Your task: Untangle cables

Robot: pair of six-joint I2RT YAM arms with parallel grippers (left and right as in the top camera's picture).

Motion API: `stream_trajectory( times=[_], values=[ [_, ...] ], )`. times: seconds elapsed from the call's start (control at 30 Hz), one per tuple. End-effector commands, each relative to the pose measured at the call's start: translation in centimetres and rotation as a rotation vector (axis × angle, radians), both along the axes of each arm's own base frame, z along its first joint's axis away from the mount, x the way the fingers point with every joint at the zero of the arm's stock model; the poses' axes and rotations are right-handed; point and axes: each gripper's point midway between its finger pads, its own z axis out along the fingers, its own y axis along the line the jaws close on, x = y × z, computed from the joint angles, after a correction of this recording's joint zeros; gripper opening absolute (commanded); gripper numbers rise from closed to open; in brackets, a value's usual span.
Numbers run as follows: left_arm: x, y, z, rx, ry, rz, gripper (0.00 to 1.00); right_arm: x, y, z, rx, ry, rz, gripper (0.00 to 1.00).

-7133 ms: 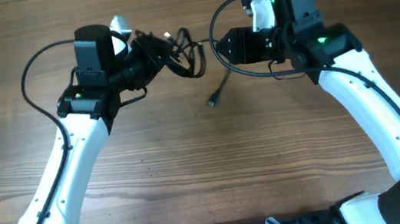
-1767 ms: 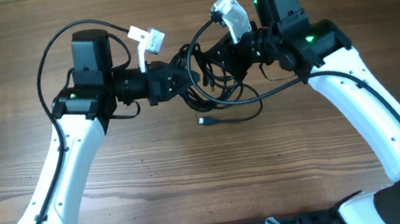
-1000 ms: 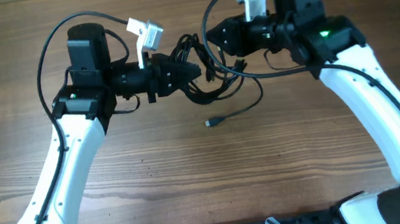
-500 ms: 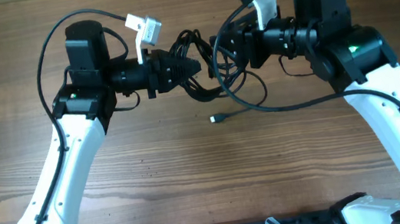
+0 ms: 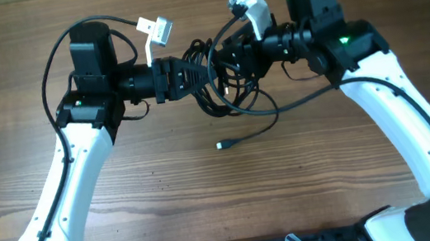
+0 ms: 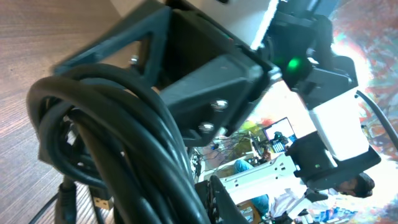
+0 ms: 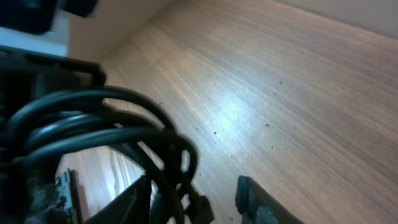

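Plainly, the biggest danger sits with the two arms. The left arm (image 5: 80, 167) and the right arm (image 5: 397, 113) meet nose to nose above the far half of the table (image 5: 210, 213). If they pull straight apart, the knot in the middle may only draw tighter.

The left gripper (image 5: 197, 75) is clamped tight on the cables (image 5: 218, 97). These hang as a dense black bundle between the two grippers, off the wood, including one trailing strand. The right gripper (image 5: 233, 55) stands partly open. In its own camera its fingers (image 7: 134, 202) show a gap with bare wood visible through it, and cords cross near one side, so I judge that it grips nothing firmly.

Closing there could catch several loops at once instead of one. A pull would then drag the whole bundle rather than free a single cord. A hard tug might also slip the bundle out of the left grip.

Smallest, the plug (image 5: 221, 145) at the end of the trailing strand hangs above the table, nearer the robot's base. It could snag in a loop when drawn through.
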Motion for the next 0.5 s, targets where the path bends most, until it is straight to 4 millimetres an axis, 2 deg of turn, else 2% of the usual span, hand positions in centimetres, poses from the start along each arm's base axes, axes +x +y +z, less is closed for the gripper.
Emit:
stream_trajectory(
  times=[0.0, 0.13, 0.4, 0.43, 0.47],
  values=[
    [-0.9, -0.1, 0.8, -0.031, -0.001, -0.055, 0.11, 1.1, 0.8, -0.7, 0.018, -0.011, 0.019, 0.4],
    [-1.1, -0.1, 0.9, -0.034, 0.0, -0.062, 0.1, 2.2, 1.3, -0.5, 0.058, 0.0, -0.013, 0.36],
    [-1.1, -0.1, 0.9, -0.034, 0.001, -0.062, 0.11, 2.7, 3.0, -2.8, 0.069, 0.081, -0.011, 0.37],
    [-1.1, -0.1, 0.9, -0.034, 0.001, -0.062, 0.11, 2.9, 3.1, -2.6, 0.082, 0.088, -0.021, 0.36],
    [-1.1, -0.1, 0.9, -0.034, 0.0, -0.062, 0.13, 3.3, 3.3, -2.4, 0.1, 0.089, -0.034, 0.3]
  ],
)
